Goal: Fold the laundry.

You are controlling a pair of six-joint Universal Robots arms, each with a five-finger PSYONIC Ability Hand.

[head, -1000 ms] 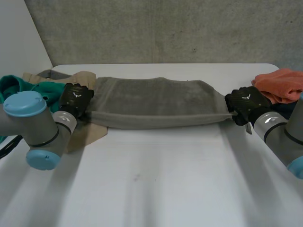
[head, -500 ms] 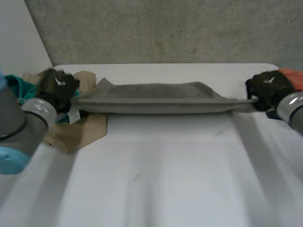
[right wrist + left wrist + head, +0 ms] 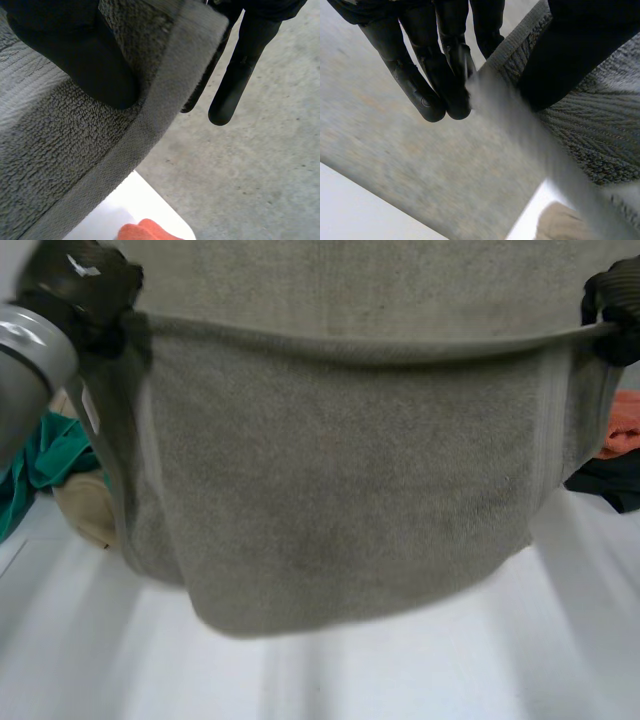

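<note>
1. Grey towel (image 3: 340,490), quantity one. It hangs in the air across the head view. Its upper edge is stretched taut from 10 o'clock to 2 o'clock, and its lower edge sags at 6 o'clock over the worktop (image 3: 420,670). A bare grey wall shows above the taut edge. One small white label (image 3: 89,410) sits on the side edge at 9 o'clock.

2. Worktop, quantity one, white. It is seen below and to both sides of the hanging towel.

3. Other cloths, quantity four, all lying on the worktop apart from the towel's held edge.
- At 9 o'clock: one teal cloth (image 3: 45,465), with one beige cloth (image 3: 85,515) just beside it.
- At 3 o'clock: one orange cloth (image 3: 622,425), with one dark cloth (image 3: 610,480) just below it.

4. Hands, quantity two, raised, one at each upper corner of the towel.
- Left hand (image 3: 75,285), at 10 o'clock. In the left wrist view the towel's hem passes between the thumb (image 3: 570,55) and the fingers (image 3: 427,95), and the hem is pinched there.
- Right hand (image 3: 615,305), at 2 o'clock. In the right wrist view the thumb (image 3: 75,55) presses on the towel's pile and the fingers (image 3: 245,65) lie behind the hem, so the corner is clamped between them.
</note>
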